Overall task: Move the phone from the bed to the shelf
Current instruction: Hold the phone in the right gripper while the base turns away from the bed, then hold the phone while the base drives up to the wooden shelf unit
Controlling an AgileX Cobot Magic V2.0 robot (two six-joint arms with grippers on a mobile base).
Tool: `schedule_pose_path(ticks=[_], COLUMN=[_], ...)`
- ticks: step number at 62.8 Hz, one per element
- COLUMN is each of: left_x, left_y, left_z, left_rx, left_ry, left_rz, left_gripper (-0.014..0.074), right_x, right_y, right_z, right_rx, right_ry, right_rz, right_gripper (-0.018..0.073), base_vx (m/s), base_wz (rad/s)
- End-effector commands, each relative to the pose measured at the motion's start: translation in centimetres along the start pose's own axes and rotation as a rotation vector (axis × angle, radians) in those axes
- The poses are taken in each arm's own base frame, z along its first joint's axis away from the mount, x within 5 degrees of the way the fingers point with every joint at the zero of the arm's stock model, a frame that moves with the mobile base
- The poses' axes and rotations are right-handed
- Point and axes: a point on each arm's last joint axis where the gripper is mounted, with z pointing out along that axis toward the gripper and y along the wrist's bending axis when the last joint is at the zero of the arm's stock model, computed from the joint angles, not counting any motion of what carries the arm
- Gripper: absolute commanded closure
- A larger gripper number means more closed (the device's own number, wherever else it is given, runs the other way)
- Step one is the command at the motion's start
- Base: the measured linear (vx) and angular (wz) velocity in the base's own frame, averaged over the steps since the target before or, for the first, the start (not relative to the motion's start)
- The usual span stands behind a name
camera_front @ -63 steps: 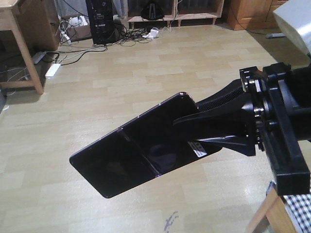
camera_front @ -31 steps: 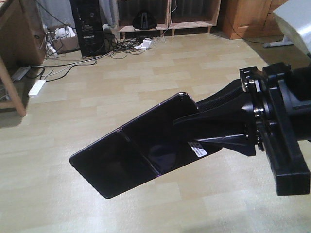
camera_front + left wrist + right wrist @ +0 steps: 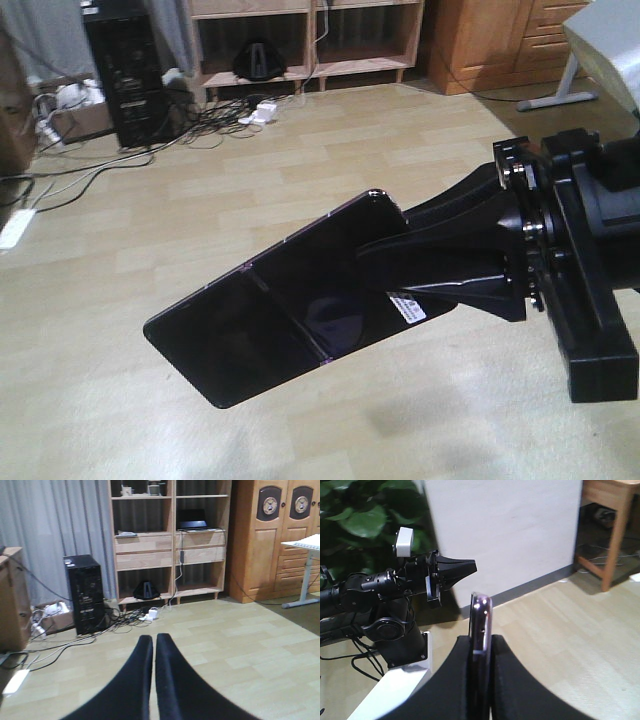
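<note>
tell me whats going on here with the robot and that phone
The right end effector is clamped on one end of the black foldable phone, holding it out above the wooden floor. The left end effector is shut and empty, pointing toward the pale wood shelving unit across the room. The phone is not yet on any shelf, and the bed is not in view.

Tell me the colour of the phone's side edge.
Pinkish-purple with a metallic sheen along the phone; it shows best in the right wrist view.
</note>
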Motion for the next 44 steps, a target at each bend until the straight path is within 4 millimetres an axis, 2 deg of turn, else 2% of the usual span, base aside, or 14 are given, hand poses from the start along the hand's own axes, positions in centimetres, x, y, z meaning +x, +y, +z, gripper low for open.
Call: schedule_pose_path(ticks=[1,44], left_x=[-1.53,-1.53], left_y=[0.05,0.05], left_z=[-0.2,-0.2], left_rx=[-0.005,-0.005], left_ry=[-0.105,-0.105], left_rz=[-0.019,-0.019], left_gripper=[0.0595,0.0595], right_x=[-1.42,-1.43], right_y=[1.51,1.5], right_z=[-0.64,-0.64], right_rx=[-0.072,-0.071], right_ry=[-0.084,-0.085], right_rz=[-0.011,-0.011], right_gripper=[0.0562,0.0562], base_vx=[0.46,0.46], base_wz=[-0.19,-0.18])
